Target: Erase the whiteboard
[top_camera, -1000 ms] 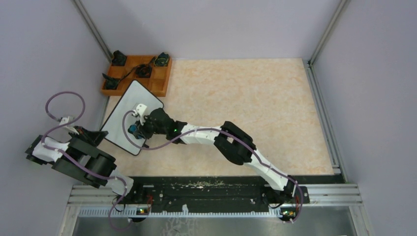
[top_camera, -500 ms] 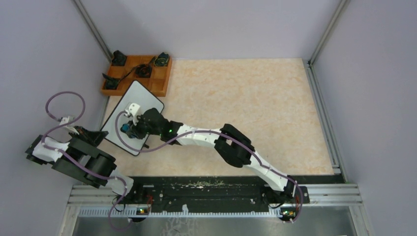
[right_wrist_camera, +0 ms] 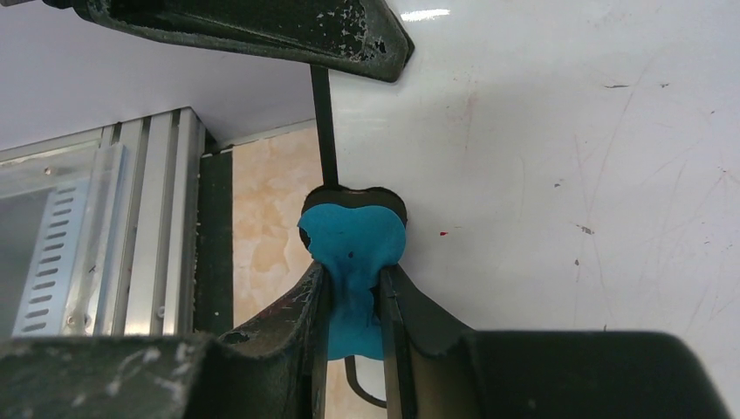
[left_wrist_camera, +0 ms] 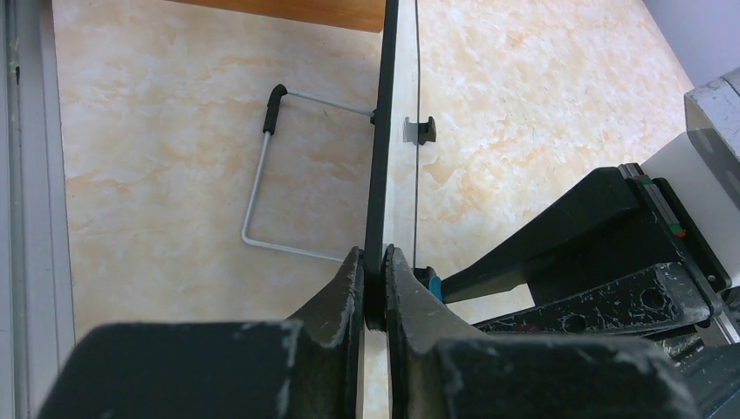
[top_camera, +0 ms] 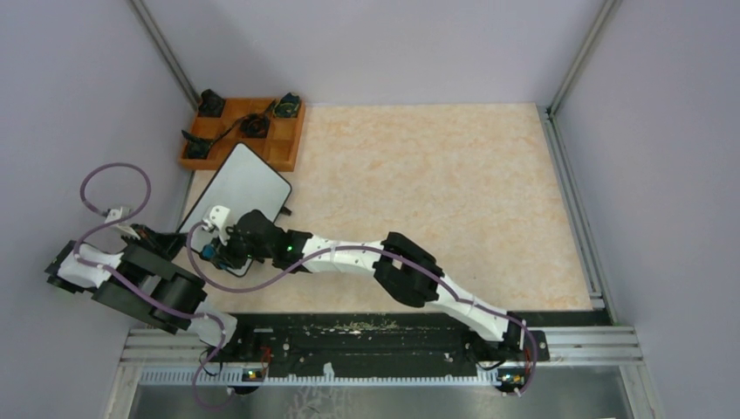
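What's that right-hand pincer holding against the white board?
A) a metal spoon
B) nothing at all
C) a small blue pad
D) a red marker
C: the right wrist view shows the right pincer shut on a small blue pad, which sits against the whiteboard near its edge.

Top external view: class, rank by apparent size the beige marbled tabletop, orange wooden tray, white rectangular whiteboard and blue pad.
1. tabletop
2. tray and whiteboard: too alike to rank
3. blue pad
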